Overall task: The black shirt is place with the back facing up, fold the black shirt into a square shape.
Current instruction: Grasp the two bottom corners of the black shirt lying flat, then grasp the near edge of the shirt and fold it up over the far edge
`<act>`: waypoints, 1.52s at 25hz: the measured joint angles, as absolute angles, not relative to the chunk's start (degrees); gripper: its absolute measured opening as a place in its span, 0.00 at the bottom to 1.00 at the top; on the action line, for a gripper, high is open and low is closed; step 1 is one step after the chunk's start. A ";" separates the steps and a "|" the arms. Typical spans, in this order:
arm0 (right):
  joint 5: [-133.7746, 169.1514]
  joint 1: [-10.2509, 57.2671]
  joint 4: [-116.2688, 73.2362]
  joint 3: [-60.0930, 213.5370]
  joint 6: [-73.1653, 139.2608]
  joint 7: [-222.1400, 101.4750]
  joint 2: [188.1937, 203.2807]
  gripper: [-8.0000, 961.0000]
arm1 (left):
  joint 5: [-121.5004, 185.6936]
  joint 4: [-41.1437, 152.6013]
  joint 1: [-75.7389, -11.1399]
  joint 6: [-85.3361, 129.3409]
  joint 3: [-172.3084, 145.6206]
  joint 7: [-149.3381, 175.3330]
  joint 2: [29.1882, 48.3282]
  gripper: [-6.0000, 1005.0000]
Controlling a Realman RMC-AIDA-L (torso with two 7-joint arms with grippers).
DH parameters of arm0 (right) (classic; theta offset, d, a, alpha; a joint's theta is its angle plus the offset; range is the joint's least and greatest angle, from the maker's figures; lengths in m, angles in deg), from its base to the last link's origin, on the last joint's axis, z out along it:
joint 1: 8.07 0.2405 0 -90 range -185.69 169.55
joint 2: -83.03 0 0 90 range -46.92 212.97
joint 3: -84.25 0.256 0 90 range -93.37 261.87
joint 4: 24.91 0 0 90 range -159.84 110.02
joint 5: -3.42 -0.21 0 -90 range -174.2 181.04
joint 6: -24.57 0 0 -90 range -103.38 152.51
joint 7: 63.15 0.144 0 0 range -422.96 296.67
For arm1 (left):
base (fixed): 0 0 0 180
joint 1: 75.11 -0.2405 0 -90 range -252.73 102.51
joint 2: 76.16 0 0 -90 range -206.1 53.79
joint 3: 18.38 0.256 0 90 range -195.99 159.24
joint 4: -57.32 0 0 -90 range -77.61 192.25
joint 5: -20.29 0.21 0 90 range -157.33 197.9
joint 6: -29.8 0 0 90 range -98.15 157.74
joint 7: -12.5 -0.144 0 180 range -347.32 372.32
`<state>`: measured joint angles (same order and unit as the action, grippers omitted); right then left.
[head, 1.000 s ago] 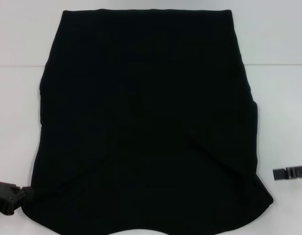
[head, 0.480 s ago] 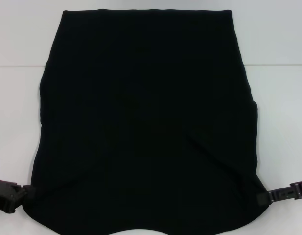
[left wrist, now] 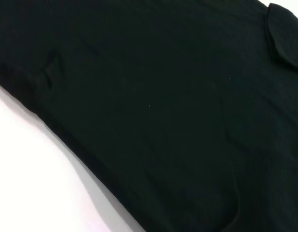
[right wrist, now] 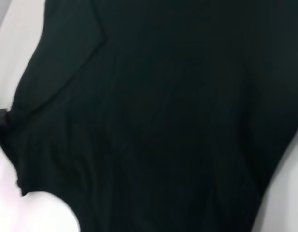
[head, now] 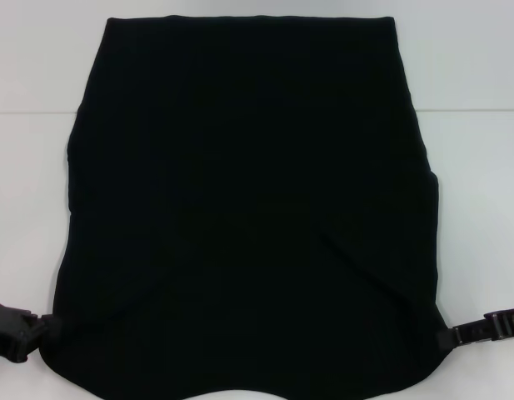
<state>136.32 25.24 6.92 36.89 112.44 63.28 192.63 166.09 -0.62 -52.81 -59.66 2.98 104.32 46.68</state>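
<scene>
shirt: the black shirt [head: 248, 208] lies flat on the white table [head: 481, 167], covering most of it
handling: probably light, floppy, clingy; best grabbed at the near corners
left gripper [head: 32, 331]: at the near left corner; pinching or not, can't tell
right gripper [head: 456, 336]: at the near right corner, same story
hidden: near hem cut off, fingertips lost against the fabric

Black shirt [right wrist: 158, 116] fills nearly whole frame, soft folds running through fabric. Pale desk [right wrist: 13, 29] shows at 10 o'clock, 7 o'clock and 4 o'clock corners. Small dark hand [right wrist: 0, 116] at 9 o'clock edge, touching shirt border.
</scene>
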 joint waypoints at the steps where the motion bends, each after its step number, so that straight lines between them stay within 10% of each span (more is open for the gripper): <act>1: 136.36 25.18 6.91 36.91 112.05 63.30 192.65 0.50 | 166.09 -0.60 -52.79 -59.64 2.98 104.23 46.68 0.02; 18: 136.10 23.19 6.55 41.34 113.32 58.50 193.51 0.08 | 165.90 -0.42 -52.77 -61.14 2.46 104.61 46.49 0.02; 38: 136.51 10.45 7.78 51.97 128.66 42.58 189.11 0.08 | 165.76 -2.47 -56.22 -83.12 -4.58 105.07 45.77 0.02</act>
<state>136.51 10.45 7.78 51.97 128.66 42.58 189.11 165.76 -2.47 -56.22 -83.12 -4.58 105.07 45.77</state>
